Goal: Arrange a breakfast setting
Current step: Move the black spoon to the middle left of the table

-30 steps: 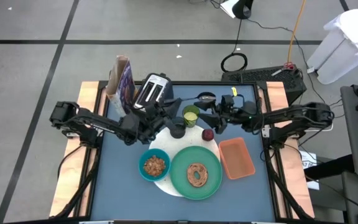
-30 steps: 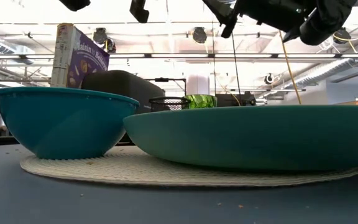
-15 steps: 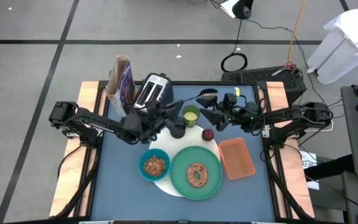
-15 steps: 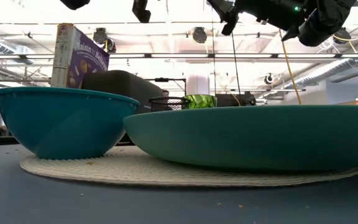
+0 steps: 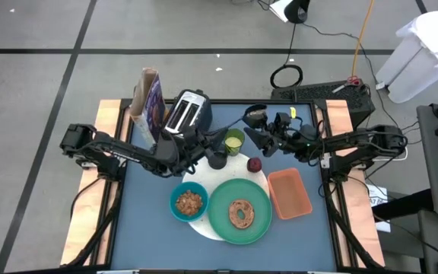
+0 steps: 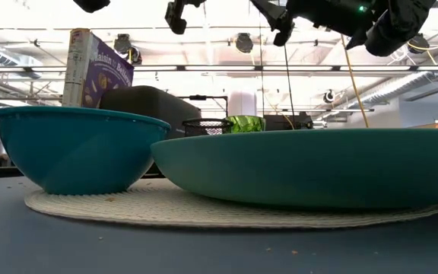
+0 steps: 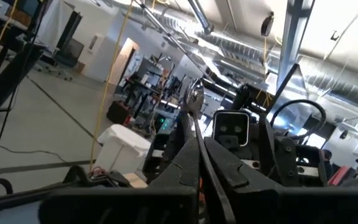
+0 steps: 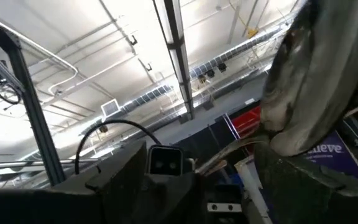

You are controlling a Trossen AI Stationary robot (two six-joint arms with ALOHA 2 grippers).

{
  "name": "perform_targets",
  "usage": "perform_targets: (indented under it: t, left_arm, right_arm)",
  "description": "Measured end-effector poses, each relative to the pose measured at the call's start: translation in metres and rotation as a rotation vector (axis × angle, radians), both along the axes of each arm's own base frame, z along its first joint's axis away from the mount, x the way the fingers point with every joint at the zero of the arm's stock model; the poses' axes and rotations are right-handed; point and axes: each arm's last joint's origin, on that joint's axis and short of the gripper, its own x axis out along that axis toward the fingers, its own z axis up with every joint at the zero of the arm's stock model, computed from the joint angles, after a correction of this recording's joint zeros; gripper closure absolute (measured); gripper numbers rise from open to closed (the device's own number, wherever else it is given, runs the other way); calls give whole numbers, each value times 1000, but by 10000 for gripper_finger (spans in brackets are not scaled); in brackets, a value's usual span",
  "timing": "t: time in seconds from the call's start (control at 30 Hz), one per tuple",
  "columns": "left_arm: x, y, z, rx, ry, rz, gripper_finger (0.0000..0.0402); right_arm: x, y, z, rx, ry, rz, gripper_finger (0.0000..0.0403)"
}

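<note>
Both grippers are raised above the table's far middle. My left gripper (image 5: 213,140) is shut on the metal spoon (image 5: 253,116), which reaches toward the right arm. My right gripper (image 5: 248,137) faces it, open; the spoon's bowl (image 8: 297,81) stands close beside its finger. The yellow-green cup (image 5: 233,141), black cup (image 5: 217,159) and small red fruit (image 5: 255,164) stand on the mat below. The teal bowl (image 5: 188,202) and large green plate (image 5: 239,213) rest on the white round mat (image 5: 204,186). My left gripper pinches the spoon's handle (image 7: 197,163) between its two shut fingers. The spoon runs on along the fingers, away from them, toward the right arm, with its bowl end (image 7: 194,93) free. It is lifted clear of the table. My right gripper: I cannot tell whether it touches the spoon.
A silver-black toaster (image 5: 188,113) and a cereal box (image 5: 149,103) stand at the far left. An orange tray (image 5: 289,192) lies at the right. The bowl holds cereal and the green plate holds a bagel. In the low view the bowl (image 6: 67,148) and plate (image 6: 303,167) fill the foreground.
My right gripper has gone slightly toward the table's far side, still near my left gripper and the spoon. The spoon stays raised in the air.
</note>
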Motion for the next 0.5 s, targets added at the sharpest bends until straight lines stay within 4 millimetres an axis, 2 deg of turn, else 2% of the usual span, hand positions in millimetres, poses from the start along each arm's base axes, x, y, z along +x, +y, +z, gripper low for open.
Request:
perform_targets:
  t: [0.37,0.5]
  left_arm:
    - [1,-3,-2,-7,14,-20,395]
    - [2,-3,-6,-13,52,-24,395]
  right_arm:
    - [2,-2,-4,36,51,-51,113]
    - [2,-2,-4,36,46,-52,128]
